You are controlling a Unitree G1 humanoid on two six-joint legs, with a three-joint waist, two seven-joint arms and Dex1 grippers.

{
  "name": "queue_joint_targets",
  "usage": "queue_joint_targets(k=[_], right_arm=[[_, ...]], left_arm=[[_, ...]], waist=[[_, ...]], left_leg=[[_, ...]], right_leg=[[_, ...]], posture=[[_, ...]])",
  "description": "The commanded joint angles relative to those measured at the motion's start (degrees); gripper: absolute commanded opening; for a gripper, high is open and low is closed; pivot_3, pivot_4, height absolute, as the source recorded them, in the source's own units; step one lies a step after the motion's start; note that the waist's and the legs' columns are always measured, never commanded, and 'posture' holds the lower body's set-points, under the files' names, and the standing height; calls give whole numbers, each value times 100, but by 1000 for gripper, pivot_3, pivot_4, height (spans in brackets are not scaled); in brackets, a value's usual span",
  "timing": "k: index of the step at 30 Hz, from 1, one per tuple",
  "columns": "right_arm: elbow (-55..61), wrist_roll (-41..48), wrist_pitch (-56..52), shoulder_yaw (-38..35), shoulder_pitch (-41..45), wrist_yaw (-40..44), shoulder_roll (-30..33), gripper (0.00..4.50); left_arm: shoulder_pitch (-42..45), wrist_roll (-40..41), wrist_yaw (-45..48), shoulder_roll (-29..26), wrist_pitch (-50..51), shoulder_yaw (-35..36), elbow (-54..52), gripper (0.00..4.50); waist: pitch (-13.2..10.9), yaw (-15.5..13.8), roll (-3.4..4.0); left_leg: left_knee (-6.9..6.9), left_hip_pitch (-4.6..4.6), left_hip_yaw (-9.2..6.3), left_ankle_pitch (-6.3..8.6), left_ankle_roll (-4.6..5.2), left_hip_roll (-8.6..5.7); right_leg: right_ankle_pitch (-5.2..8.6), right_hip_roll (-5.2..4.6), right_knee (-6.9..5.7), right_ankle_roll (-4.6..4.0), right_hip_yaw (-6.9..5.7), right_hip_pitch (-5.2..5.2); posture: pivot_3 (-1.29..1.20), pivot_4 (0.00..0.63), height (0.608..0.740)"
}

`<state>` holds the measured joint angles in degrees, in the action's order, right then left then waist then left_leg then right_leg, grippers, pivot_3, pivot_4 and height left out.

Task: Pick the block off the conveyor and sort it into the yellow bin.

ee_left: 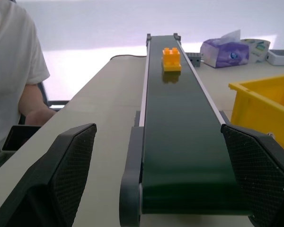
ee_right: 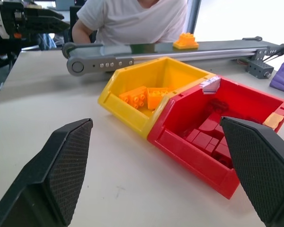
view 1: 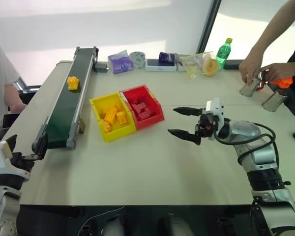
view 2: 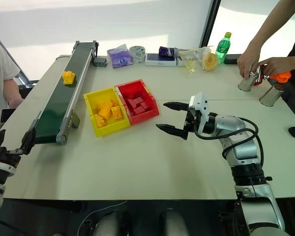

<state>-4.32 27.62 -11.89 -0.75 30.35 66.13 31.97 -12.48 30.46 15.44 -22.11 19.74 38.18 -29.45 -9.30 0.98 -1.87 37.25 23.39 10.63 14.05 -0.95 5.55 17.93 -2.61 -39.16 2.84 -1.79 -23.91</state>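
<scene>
Yellow-orange block [view 1: 73,82] riding on the conveyor [view 1: 64,113], up toward the far end of the dark green belt, studs upward, untouched by either gripper. Conveyor laid along the left side of the tabletop [view 1: 152,167], running from a near roller to a far one.

Left gripper [ee_left: 156,189] held low at the near end of the conveyor, looking straight along the belt, jaws wide apart and empty, one finger [ee_left: 68,175] to each side of the near roller. Block well apart from it, far down the belt.

Yellow bin [view 1: 112,117] just right of the conveyor, several yellow-orange bricks lying inside. Red bin [view 1: 142,106] touching its right side, dark red bricks inside.

Right gripper [view 1: 185,122] hovering over bare tabletop to the right of the red bin, pointing left toward both bins, jaws spread wide, nothing between them.

At the far edge: purple tissue pack [view 1: 120,62], tape roll [view 1: 137,58], green bottle [view 1: 223,52], a clear bag [view 1: 200,64].

Person in a white shirt [view 1: 0,83] seated left of the conveyor. Another person's hands [view 1: 250,69] at far right, on metal cans [view 1: 249,88].
</scene>
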Motion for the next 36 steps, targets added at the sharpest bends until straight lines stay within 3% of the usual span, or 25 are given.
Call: queue_joint_targets(k=[1, 13, 22, 28, 36], right_arm=[[212, 167, 19, -176, 94, -12, -37, 4500], [344, 133, -29, -83, 86, -125, -41, 4500], [400, 96, -38, -38, 48, -176, -20, 4500], [481, 158, -91, -145, -15, -203, 58, 4500], [703, 188, -213, -221, -127, -329, 123, 4500]], left_arm=[[55, -24, -14, -86, -91, -24, -63, 4448], [519, -161, -346, -420, 355, -291, 8, 4448], [1825, -444, -938, -959, 1654, -932, 354, 4448], [2670, -816, -1295, -994, 1992, -1215, 1031, 4448], [2665, -781, -1095, -828, 2250, -1330, 1256, 4448]], waist=[[0, 3, 0], [0, 4, 0], [0, -19, 0], [0, 4, 0], [-1, -12, 1]], left_leg=[[0, 0, 0, 0, 0, 0], [-1, 0, 0, -2, -3, 0], [0, 0, 0, -6, -9, -1], [-2, -1, 1, -7, -12, 0], [-5, 1, 4, -7, -12, 0]], right_leg=[[0, 0, 0, 0, 0, 0], [0, 0, 0, 0, 0, -1], [0, 2, 0, 1, -2, 1], [-1, 5, 0, 2, -1, 0], [-1, 2, 0, 2, 0, -6]], posture=[[0, 150, 740], [0, 150, 740], [0, 150, 740], [0, 150, 740], [0, 150, 740]])
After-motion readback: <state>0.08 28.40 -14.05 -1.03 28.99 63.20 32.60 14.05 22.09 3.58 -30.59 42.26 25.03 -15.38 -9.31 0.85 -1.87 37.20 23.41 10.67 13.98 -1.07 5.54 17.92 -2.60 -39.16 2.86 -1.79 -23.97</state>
